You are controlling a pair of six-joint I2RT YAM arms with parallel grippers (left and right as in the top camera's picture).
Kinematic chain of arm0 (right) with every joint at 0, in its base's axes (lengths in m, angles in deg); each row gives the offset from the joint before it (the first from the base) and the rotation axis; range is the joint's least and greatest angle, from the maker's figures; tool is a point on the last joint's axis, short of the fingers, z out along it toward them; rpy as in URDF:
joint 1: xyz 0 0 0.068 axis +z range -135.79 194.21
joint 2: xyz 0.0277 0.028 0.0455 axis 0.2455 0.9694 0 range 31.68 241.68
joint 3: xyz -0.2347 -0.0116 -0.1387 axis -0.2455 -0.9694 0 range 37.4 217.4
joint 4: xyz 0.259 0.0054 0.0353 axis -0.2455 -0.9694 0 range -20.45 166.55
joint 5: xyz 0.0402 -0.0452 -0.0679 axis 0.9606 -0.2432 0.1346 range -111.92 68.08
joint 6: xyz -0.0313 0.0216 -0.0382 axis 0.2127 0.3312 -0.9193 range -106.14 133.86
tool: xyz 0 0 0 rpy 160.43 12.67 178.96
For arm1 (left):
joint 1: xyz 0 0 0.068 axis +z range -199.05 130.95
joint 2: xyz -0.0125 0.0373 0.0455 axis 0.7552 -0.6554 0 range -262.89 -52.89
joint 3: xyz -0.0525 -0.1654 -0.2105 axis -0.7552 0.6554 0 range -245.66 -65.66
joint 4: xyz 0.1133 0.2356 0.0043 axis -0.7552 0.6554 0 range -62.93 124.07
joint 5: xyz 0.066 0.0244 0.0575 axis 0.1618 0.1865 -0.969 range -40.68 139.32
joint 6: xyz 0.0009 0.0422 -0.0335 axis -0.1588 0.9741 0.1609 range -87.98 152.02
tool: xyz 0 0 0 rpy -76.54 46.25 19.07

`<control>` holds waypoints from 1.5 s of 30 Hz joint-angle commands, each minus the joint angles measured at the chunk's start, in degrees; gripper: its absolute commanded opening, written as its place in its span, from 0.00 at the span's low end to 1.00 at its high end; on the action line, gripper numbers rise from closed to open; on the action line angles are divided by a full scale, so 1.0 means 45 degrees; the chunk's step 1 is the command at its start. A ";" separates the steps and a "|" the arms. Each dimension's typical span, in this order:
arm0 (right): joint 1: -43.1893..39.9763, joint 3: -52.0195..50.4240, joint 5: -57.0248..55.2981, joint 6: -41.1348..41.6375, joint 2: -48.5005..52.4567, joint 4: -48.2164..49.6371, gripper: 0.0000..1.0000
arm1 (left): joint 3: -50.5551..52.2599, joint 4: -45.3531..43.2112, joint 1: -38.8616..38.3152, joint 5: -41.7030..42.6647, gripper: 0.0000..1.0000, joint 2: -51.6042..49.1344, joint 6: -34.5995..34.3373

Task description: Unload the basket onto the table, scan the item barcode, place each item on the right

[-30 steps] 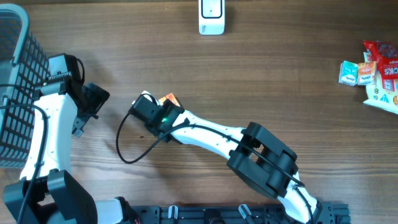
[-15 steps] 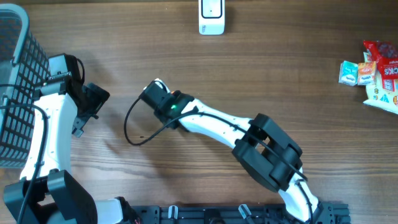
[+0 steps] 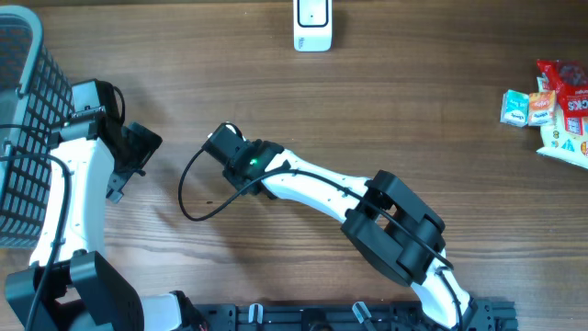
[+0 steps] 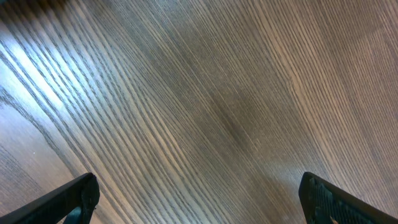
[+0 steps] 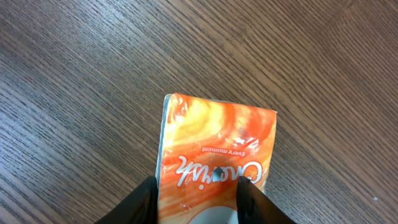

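Open wood across the far middle, between scanner (image 3: pixel 312 25) at the far edge and snack packets (image 3: pixel 554 103) at right. Blocked at left by wire basket (image 3: pixel 23 138) and left arm (image 3: pixel 72 184); barred near the middle by right arm (image 3: pixel 312 189) and cable loop (image 3: pixel 181 196).

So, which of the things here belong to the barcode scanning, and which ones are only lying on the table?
For the job:
- orange packet, not yet gripped, under the part-open fingers of the right gripper
- white device at the far edge, probably the scanner

Just lying about:
- snack packets at the right edge
- wire basket at the left
- left gripper, open, holding nothing
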 commanded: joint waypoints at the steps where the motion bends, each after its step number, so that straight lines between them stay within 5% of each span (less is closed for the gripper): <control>1: 0.0092 -0.0019 -0.0588 0.0432 0.0107 -0.0078 0.40 | -0.0223 0.0053 0.0058 -0.0223 1.00 0.0024 -0.0243; 11: 0.1171 0.0408 -0.3109 0.0321 0.0092 -0.0403 0.46 | -0.0219 0.0044 0.0058 -0.0223 1.00 0.0024 -0.0248; 30: 0.1005 0.0398 -0.2424 0.0340 0.0962 -0.0257 0.48 | -0.0219 0.0053 0.0058 -0.0223 1.00 0.0024 -0.0243; 34: 0.1001 0.0403 -0.2370 0.0340 0.0962 -0.0321 0.33 | -0.0219 0.0053 0.0058 -0.0223 1.00 0.0024 -0.0243; 38: 0.1001 0.0568 -0.2419 0.0617 0.0889 -0.0529 0.05 | -0.0223 0.0053 0.0058 -0.0223 1.00 0.0024 -0.0238; 45: 0.0476 0.1214 -0.1637 0.2516 -0.0359 -0.1608 0.04 | -0.0219 0.0053 0.0058 -0.0228 1.00 0.0024 -0.0209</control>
